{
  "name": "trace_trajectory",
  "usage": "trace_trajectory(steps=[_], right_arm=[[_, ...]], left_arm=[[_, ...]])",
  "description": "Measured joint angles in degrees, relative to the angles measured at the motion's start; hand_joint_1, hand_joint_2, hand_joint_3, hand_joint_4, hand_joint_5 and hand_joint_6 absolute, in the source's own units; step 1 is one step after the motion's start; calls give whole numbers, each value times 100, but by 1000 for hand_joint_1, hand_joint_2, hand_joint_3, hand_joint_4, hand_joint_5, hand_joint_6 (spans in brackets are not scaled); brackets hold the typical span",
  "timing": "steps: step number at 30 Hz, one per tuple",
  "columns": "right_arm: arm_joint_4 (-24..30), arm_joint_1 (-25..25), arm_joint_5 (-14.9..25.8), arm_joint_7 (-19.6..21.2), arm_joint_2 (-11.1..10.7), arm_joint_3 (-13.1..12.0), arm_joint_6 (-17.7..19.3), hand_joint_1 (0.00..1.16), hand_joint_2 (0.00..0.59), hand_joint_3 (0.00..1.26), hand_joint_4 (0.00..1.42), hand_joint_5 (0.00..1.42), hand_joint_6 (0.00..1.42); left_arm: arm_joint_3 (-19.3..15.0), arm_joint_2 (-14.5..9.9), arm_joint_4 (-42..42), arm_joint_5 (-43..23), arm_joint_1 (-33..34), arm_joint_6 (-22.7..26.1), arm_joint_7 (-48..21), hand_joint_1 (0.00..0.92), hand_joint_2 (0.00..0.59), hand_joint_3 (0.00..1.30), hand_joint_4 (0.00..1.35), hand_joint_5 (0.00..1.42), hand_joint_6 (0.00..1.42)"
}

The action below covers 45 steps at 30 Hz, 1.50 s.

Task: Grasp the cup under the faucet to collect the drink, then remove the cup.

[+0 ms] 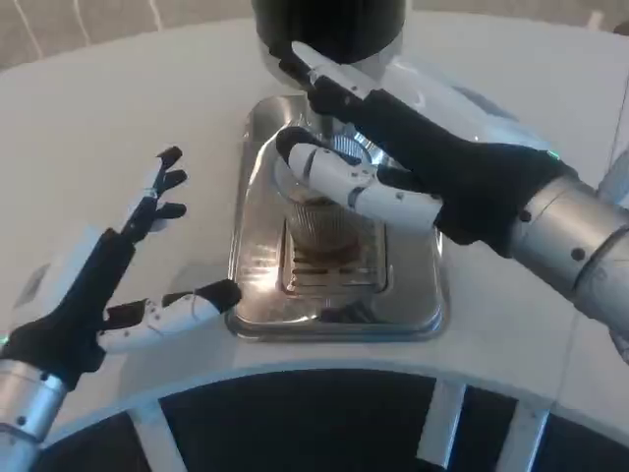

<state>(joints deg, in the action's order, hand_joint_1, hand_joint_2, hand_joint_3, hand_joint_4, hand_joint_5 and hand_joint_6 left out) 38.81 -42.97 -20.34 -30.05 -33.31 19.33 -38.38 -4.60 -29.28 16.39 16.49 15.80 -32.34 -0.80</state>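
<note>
A clear cup [320, 222] with brown drink in its lower part stands on the grate of a silver drip tray [415, 295], below the black dispenser [329, 25]. My right hand [413, 147] reaches in from the right and hovers open above the cup: its thumb reaches across over the cup, and its other fingers point toward the dispenser. The faucet itself is hidden behind this hand. My left hand [128, 265] hovers to the left of the tray, fingers spread and holding nothing, with its thumb tip close to the tray's front left corner.
The slotted grate [334, 273] lies in the middle of the tray. The white table [118, 98] spreads to the left and back. Its curved front edge [324, 369] runs below the tray, with dark floor under it.
</note>
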Motion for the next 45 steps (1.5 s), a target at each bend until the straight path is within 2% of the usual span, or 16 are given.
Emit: trace_trajectory(steps=[4, 12, 23, 45], right_arm=[[3, 37, -20, -3, 24, -13, 21, 0, 496, 0, 0, 0, 0], [25, 83, -93, -20, 108, -31, 27, 0, 500, 0, 0, 0, 0], [96, 107, -179, -101, 119, -57, 23, 0, 499, 0, 0, 0, 0], [144, 157, -209, -141, 151, -122, 21, 0, 499, 0, 0, 0, 0]], left_arm=[[131, 164, 121, 167, 228, 11, 144, 325, 38, 0, 0, 242, 250], [315, 363, 620, 354, 566, -3, 377, 387, 41, 0, 0, 262, 270], [420, 565, 1135, 426, 1017, 6, 583, 393, 42, 0, 0, 215, 197], [819, 695, 2159, 446, 1820, -202, 869, 392, 48, 0, 0, 176, 160]])
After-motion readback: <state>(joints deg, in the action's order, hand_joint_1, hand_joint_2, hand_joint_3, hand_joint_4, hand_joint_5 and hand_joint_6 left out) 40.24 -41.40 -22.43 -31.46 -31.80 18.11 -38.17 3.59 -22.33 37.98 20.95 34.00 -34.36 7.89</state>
